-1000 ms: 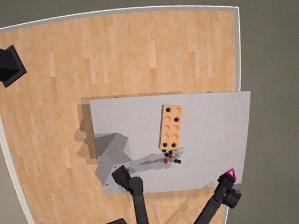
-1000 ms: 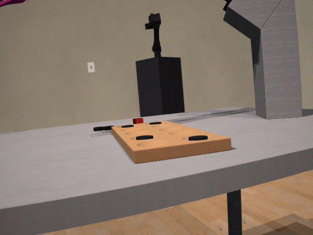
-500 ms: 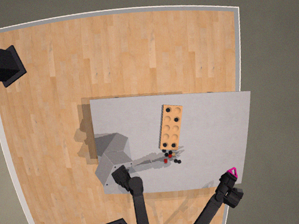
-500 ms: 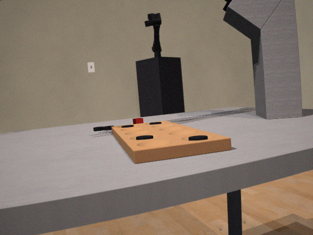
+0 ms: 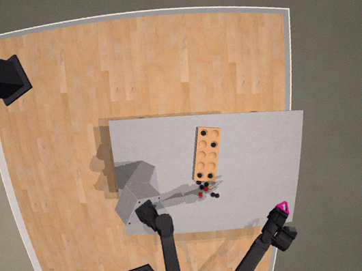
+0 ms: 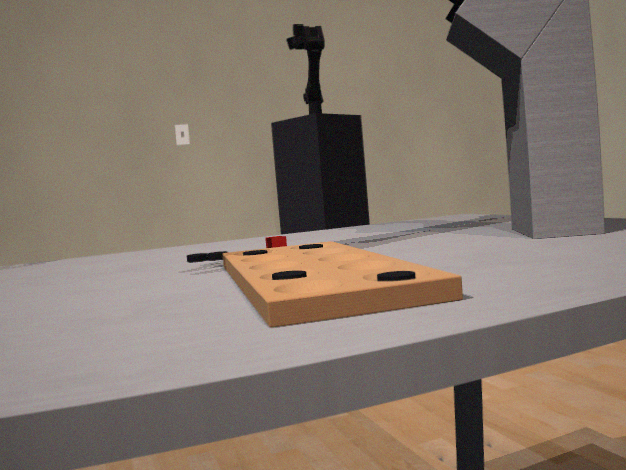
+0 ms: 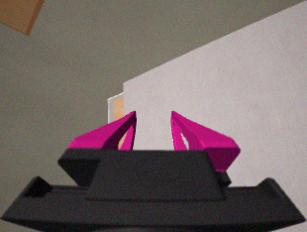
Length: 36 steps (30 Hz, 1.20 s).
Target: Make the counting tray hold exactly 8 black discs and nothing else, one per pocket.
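The orange counting tray (image 5: 207, 152) lies flat on the grey table, also in the exterior view (image 6: 338, 278). Several black discs sit in its pockets, two at the far end (image 5: 208, 138) and two at the near end (image 5: 204, 175); the other pockets are empty. Several loose black discs (image 5: 206, 188) lie just off the tray's near end, two of them a little apart (image 5: 214, 195). My gripper (image 5: 282, 206) hovers over the table's near right corner, far from the tray. In the wrist view its magenta fingers stand apart with nothing between them.
Among the loose discs lie a red disc (image 5: 206, 188), a red cube (image 5: 199, 194) (image 6: 276, 241) and a tan disc (image 5: 209, 186). A tall grey block (image 5: 135, 185) (image 6: 551, 116) stands at the table's left. The table edge runs right beside the gripper.
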{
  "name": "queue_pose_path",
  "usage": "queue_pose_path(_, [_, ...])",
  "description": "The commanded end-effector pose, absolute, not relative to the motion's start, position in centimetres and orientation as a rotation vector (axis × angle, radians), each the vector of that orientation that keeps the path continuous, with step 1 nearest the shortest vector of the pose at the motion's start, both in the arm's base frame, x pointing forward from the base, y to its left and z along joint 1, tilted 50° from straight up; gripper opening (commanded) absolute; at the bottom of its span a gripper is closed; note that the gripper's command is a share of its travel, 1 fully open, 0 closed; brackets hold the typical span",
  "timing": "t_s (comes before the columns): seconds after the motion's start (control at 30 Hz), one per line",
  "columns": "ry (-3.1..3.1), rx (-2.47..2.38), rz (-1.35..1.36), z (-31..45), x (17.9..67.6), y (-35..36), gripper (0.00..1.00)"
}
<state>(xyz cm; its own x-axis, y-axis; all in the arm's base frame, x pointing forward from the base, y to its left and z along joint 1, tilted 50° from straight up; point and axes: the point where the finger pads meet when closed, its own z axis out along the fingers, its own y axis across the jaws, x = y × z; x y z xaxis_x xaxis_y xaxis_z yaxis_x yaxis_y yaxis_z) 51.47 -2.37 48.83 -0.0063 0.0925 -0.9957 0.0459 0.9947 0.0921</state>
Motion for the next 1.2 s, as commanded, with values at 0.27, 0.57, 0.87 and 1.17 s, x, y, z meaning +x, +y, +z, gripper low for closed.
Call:
queue_pose_path(0.27, [1.513, 0.033, -0.002, 52.5, 52.0, -1.3, 0.44])
queue_pose_path(0.57, [1.684, 0.211, 0.016, 41.6, 53.1, -4.5, 0.44])
queue_pose_path(0.87, [1.598, 0.184, 0.037, 46.5, 52.3, -3.2, 0.44])
queue_pose_path(1.17, [1.733, 0.343, 0.015, 37.2, 53.1, -7.1, 0.44])
